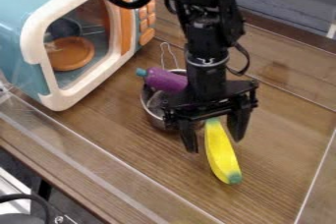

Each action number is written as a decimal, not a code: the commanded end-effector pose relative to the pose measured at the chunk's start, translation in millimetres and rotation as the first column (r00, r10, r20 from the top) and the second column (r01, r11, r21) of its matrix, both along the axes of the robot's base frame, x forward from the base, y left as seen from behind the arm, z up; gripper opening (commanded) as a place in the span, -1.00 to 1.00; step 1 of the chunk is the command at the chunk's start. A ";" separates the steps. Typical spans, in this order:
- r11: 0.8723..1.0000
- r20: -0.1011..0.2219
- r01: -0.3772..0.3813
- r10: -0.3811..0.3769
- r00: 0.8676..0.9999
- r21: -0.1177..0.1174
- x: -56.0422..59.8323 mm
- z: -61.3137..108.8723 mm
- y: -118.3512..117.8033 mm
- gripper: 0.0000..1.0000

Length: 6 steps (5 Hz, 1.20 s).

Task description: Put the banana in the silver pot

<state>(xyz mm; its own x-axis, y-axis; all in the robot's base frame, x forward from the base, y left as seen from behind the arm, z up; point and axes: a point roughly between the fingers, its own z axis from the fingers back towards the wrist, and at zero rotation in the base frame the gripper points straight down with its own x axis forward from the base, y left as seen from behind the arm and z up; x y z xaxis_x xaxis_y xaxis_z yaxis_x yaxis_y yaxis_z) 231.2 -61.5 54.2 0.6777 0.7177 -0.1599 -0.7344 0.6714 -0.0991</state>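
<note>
Black two-fingered end effector wide open over yellow plastic banana, right of centre, apparently straddling it for a grip; seemingly nothing held.

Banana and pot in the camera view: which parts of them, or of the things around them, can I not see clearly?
- Banana, camera view: its upper end is hidden by the gripper.
- Silver pot, camera view: its right side is behind the gripper.
- Black object at the lower left, camera view: cut off by the edge.
</note>
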 end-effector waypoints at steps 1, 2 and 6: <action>1.000 0.023 0.009 -0.009 1.000 -0.009 2.6 1.8 -5.3 1.00; 1.000 0.026 0.014 -0.014 1.000 -0.011 2.9 -0.7 -8.4 1.00; 1.000 0.037 0.009 -0.009 0.999 -0.013 5.6 -10.0 -15.9 1.00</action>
<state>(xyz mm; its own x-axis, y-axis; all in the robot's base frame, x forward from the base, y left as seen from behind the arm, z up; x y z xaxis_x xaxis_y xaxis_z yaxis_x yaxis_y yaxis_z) 234.3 -73.9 39.8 0.6797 0.7175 -0.1525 -0.7332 0.6703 -0.1142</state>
